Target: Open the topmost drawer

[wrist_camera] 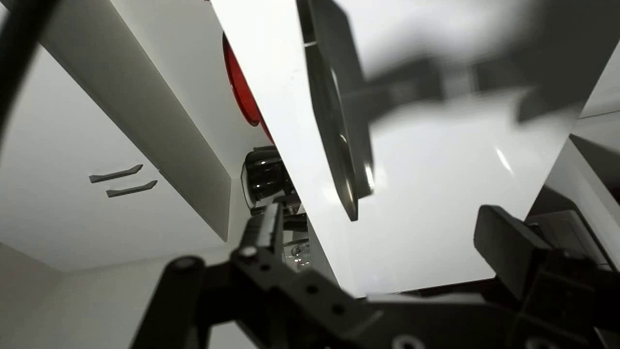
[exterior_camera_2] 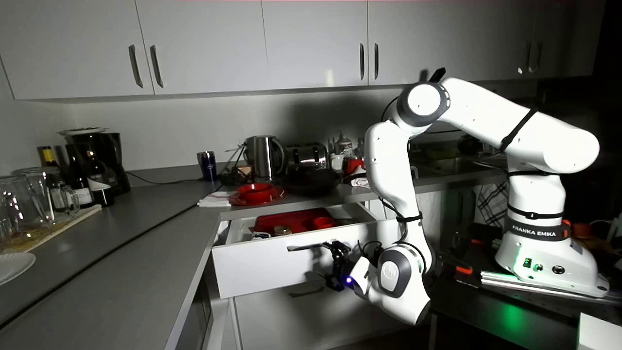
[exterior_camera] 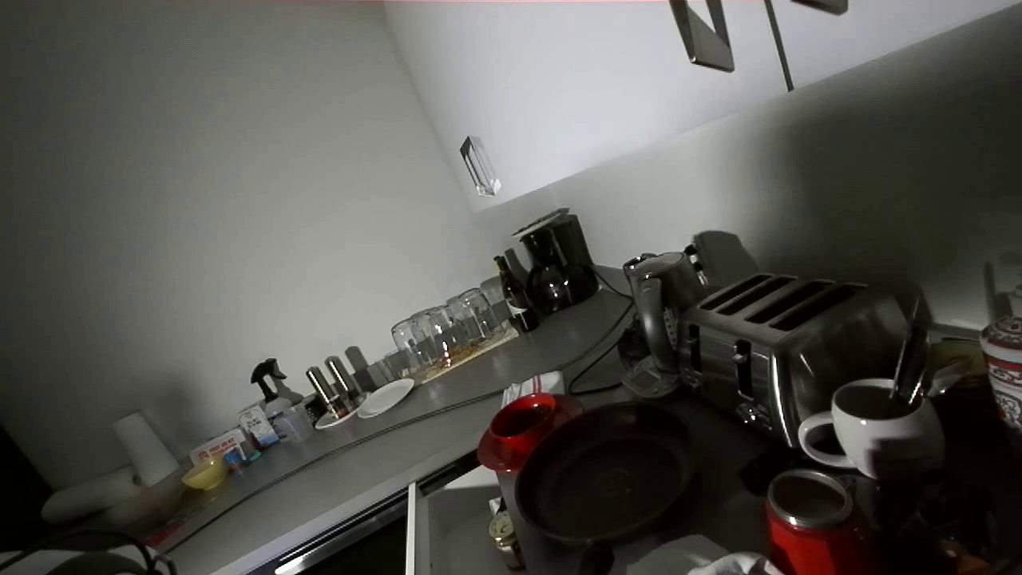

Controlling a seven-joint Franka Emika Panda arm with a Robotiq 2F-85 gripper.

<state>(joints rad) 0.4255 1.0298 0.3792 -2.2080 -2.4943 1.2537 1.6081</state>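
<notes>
Wrist view | topmost drawer (wrist_camera: 426,189): just ahead of gripper (wrist_camera: 381,212) | jaws spread wide

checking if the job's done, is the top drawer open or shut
Open: in an exterior view, the top drawer juts out from under the countertop, with a jar showing inside.

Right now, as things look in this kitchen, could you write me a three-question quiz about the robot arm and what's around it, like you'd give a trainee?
1. True or false: the topmost drawer stands open.
2. Choose: in the wrist view, the claw is A) shut; B) open; C) out of sight.
3. Fill in: on the counter, a red plate carries a red ____.

Key: 1. True. 2. B, with the drawer's handle ahead of it. 3. A bowl.
</notes>
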